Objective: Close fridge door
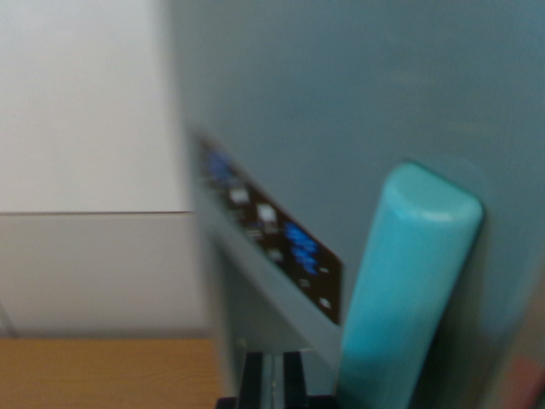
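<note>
The fridge door point(358, 111) is a pale grey-blue panel that fills most of the blurred wrist view, very close to the camera. A thick turquoise handle point(404, 290) stands on it at the lower right. To the handle's left, a dark control strip point(272, 226) with blue lights runs diagonally along the fridge's edge. Only the two black fingertips of my gripper point(272, 383) show at the bottom edge. They stand close together with a thin pale gap and nothing held, just left of the handle's base.
A white wall point(85, 102) and a lower grey panel point(94, 273) fill the wrist view's left. A wooden surface point(102, 371) lies at the bottom left.
</note>
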`<state>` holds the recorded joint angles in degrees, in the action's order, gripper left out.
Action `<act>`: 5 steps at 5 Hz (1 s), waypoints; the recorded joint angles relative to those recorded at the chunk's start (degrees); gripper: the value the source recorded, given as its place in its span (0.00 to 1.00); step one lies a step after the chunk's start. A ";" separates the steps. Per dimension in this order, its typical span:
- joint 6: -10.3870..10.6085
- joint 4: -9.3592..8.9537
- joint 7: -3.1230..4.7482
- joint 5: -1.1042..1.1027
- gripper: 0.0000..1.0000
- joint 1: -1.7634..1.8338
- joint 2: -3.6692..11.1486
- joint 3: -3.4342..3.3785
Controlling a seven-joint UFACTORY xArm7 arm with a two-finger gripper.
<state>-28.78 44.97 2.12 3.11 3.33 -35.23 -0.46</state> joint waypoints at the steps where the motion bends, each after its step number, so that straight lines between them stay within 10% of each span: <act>1: 0.00 0.00 0.00 0.00 1.00 0.00 0.00 0.00; 2: 0.00 2.08 0.00 0.00 1.00 0.00 2.50 2.52; 3: 0.00 2.08 0.00 0.00 1.00 0.00 2.50 2.52; 4: 0.00 4.69 0.00 0.00 1.00 0.00 5.71 4.83; 5: 0.00 4.69 0.00 0.00 1.00 0.00 5.71 4.83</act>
<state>-28.78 49.66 2.12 3.11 3.33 -29.52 4.37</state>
